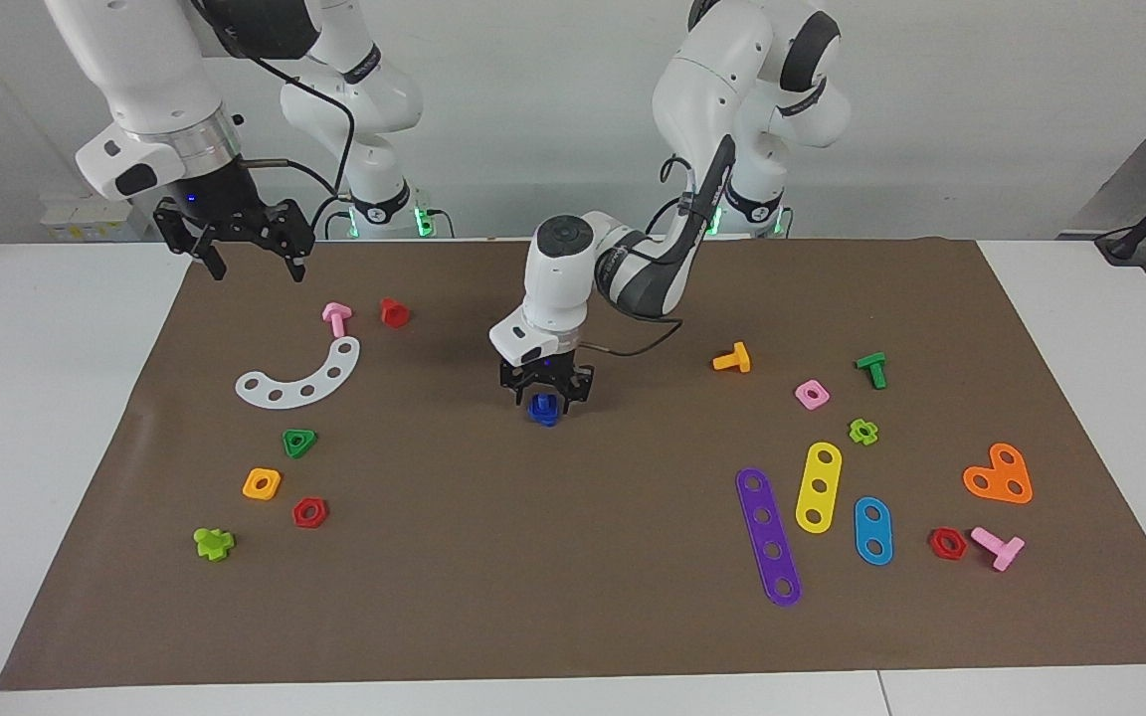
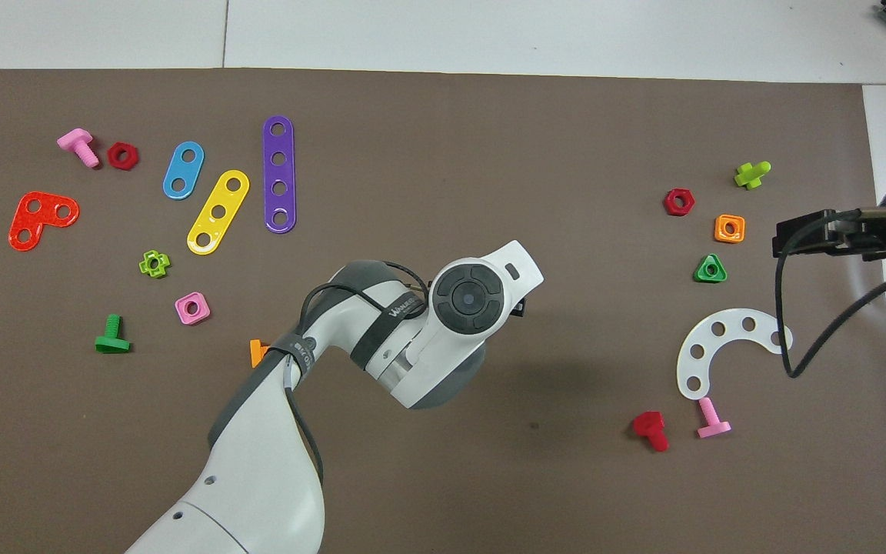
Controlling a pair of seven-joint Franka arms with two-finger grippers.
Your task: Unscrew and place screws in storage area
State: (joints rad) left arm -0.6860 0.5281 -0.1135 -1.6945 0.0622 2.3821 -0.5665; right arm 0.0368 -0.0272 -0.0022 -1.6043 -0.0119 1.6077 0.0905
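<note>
Across the white desk [image 1: 56, 418] lies the brown paper mat [image 1: 573, 617], our landmark here and the storage area for loose toy parts. Reaching from its base to the mat's centre, our left arm brings the left end effector [image 1: 546, 395] low over the paper, its fingers still wide apart and closing around a small blue screw [image 1: 543, 409]; from overhead the wrist hides the piece altogether. We cannot tell whether the screw touches the mat or hangs just above it. At the mat's edge nearest the robots, toward the right arm's end, the right end effector [image 1: 253, 261] waits in the air, fingers spread wide and holding nothing.

We judge the blue screw to be light, stiff moulded plastic, smooth enough to slip or twist under a loose pinch. The flat, wider head looks to us like the surest place to hold it, while the threaded shaft offers less purchase.
</note>
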